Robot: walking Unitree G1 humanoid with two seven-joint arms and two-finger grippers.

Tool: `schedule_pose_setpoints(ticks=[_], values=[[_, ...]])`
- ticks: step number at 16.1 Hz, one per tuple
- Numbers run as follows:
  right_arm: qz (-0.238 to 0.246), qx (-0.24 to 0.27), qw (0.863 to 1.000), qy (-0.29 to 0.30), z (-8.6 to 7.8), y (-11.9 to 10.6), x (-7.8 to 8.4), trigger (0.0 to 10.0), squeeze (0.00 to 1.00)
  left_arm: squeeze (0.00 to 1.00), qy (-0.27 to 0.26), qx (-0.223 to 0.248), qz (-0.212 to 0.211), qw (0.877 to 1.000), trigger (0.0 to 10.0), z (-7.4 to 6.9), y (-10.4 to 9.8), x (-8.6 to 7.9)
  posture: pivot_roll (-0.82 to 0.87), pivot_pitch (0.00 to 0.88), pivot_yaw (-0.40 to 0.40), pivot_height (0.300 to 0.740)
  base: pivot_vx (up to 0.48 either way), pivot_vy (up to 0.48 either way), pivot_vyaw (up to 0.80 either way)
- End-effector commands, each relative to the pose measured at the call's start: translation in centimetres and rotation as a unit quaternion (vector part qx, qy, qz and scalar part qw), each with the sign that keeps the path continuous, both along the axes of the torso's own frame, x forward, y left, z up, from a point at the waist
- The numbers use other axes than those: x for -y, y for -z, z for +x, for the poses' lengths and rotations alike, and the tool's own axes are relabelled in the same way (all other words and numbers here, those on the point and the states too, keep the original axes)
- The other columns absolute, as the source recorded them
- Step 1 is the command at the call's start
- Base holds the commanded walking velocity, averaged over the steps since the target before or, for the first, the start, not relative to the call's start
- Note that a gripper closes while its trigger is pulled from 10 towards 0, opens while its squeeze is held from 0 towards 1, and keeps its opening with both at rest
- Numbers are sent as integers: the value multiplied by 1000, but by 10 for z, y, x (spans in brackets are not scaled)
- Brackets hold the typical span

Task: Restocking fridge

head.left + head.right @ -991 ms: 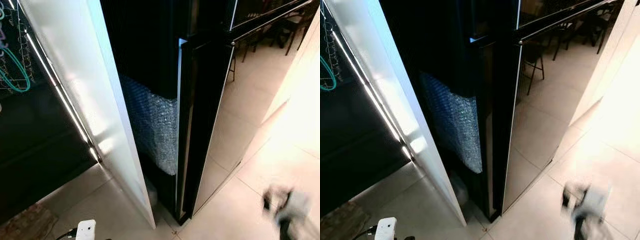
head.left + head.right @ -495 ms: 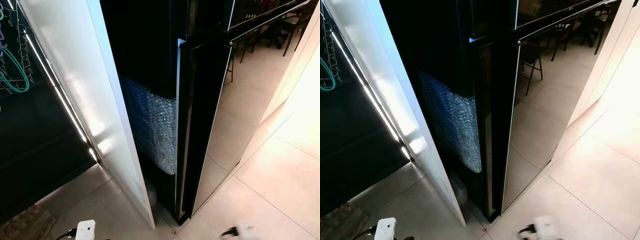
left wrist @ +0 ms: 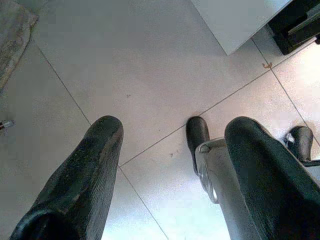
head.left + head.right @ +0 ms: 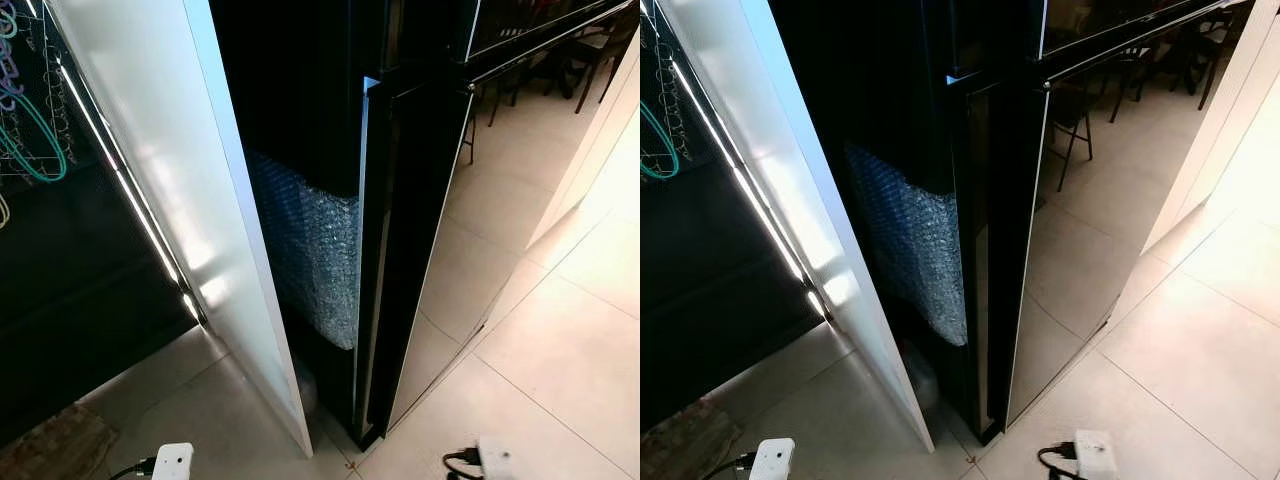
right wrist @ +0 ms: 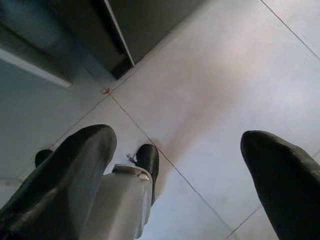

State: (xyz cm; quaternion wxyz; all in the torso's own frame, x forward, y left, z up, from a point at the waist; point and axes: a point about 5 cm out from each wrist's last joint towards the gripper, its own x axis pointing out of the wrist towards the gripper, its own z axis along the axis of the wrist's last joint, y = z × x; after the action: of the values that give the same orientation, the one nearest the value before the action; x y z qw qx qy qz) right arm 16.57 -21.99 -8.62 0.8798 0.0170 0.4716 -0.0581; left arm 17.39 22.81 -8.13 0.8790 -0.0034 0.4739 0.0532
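Observation:
A tall black fridge (image 4: 430, 200) stands before me, seen from its corner, its glossy doors shut and reflecting floor and chairs. Bubble wrap (image 4: 310, 250) covers part of its dark side. A white panel (image 4: 180, 180) stands close along that side. Both arms hang low by my legs. In the left wrist view my left gripper (image 3: 172, 130) is open over bare floor tile, nothing between its fingers (image 3: 95, 165). The right gripper (image 5: 177, 137) is open too, above tile near the fridge's foot (image 5: 120, 65). The wrists' white housings (image 4: 172, 462) (image 4: 495, 458) peek in at the eye views' lower edge.
Left of the white panel is a dark glass surface (image 4: 70, 280) with hangers (image 4: 30, 140) above it and a rug corner (image 4: 50, 445) below. A cream wall (image 4: 600, 140) closes in on the right. Pale tiled floor (image 4: 560, 350) lies open in front of the fridge doors.
My right arm, a blur at the lower right a second ago, has dropped and now hangs, still moving slowly, at the bottom edge. The view has shifted slightly; the fridge has not moved.

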Motion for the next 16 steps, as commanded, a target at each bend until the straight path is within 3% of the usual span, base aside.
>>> schedule_pose_setpoints(ticks=[1,5,16], values=[[4,-16,1000,24,-11,5,1,10000,0,0,2,-10,8,1000,10000,-3,0,-5,-103,0,62,740,0,-319,0],[8,-29,999,29,-20,8,0,10000,0,0,5,-11,8,1000,10000,-3,1,-4,-106,0,52,740,0,-320,0],[10,-28,998,47,-23,9,3,10000,0,0,-4,-11,-2,1000,10000,-3,2,2,-104,0,28,740,0,-320,0]])
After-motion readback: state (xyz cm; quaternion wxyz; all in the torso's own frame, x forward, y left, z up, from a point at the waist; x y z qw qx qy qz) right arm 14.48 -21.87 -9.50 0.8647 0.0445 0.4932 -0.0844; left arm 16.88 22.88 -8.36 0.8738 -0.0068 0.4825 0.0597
